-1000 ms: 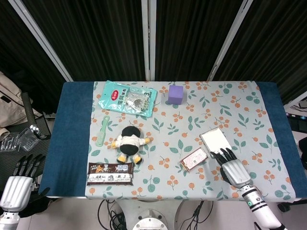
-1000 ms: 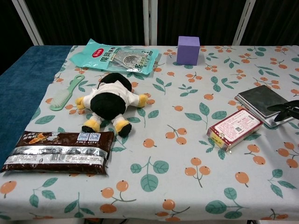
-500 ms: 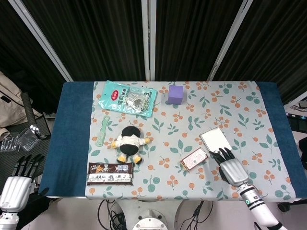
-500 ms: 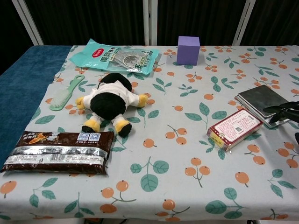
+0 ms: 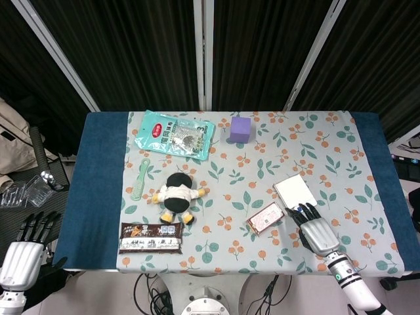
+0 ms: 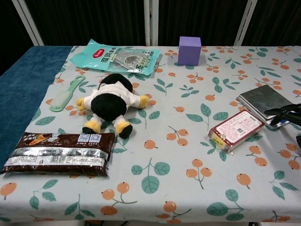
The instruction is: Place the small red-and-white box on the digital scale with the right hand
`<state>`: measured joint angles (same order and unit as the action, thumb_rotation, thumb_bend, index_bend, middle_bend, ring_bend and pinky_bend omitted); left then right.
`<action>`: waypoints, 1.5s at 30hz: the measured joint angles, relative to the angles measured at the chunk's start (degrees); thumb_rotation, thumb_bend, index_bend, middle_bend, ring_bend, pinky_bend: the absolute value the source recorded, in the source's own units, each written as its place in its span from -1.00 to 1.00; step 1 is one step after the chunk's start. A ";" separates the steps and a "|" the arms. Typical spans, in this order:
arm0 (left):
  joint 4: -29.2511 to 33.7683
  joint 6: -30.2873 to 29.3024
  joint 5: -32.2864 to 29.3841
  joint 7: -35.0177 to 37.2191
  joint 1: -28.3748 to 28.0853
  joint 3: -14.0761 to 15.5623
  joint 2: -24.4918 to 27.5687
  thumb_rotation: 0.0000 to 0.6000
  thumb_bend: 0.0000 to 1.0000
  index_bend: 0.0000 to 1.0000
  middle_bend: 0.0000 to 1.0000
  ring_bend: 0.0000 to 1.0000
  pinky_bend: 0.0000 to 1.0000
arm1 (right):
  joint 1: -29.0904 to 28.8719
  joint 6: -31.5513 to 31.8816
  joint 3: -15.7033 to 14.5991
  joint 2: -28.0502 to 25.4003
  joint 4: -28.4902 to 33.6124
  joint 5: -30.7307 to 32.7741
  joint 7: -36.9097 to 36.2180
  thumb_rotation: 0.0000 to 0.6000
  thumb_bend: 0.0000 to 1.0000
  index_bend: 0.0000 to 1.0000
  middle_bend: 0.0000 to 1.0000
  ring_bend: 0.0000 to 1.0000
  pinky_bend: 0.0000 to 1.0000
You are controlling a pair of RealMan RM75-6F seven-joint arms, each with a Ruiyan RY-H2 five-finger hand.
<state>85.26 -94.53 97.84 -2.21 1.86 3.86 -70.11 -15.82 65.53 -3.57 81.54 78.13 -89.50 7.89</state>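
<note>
The small red-and-white box lies flat on the floral cloth, just left of my right hand. Behind it sits the digital scale with a bare silver plate. My right hand is down low at the scale's near right corner, fingers spread and pointing toward the scale, holding nothing. A small gap separates it from the box. My left hand hangs off the table at the lower left, fingers apart and empty.
A panda plush lies mid-table, with a dark snack bar in front of it. A green comb, a teal pack of cleaning cloths and a purple cube lie further back. Blue cloth borders both sides.
My right hand has barely moved. The box, the scale and my left hand have stayed put.
</note>
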 measured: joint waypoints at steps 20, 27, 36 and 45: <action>0.17 -0.12 -0.37 0.22 0.33 0.03 0.28 1.00 -0.79 -0.85 -0.88 -1.00 -0.93 | -7.49 -6.93 4.27 -2.28 9.37 1.43 18.12 1.00 -0.91 -1.00 -1.00 -1.00 -1.00; -0.65 -0.06 -0.69 1.11 0.47 0.01 -0.12 1.00 -0.79 -0.85 -0.88 -1.00 -0.93 | -12.34 -13.63 6.14 0.10 12.22 8.39 26.37 1.00 -0.84 -1.00 -1.00 -1.00 -1.00; -1.76 -0.59 -0.89 2.48 0.81 -0.03 -0.25 1.00 -0.79 -0.85 -0.88 -1.00 -0.93 | -15.25 -16.19 6.40 2.34 12.39 12.32 27.91 1.00 -0.55 -1.00 -0.85 -0.98 -1.00; -2.41 -0.63 -1.03 3.20 1.00 0.03 -0.45 1.00 -0.79 -0.83 -0.88 -1.00 -0.92 | -15.96 -15.86 5.43 3.16 11.73 14.35 28.26 1.00 -0.50 -0.94 -0.69 -0.70 -0.77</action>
<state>82.85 -95.16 96.81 0.99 2.87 3.89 -70.57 -31.78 49.67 1.86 84.70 89.86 -75.15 36.15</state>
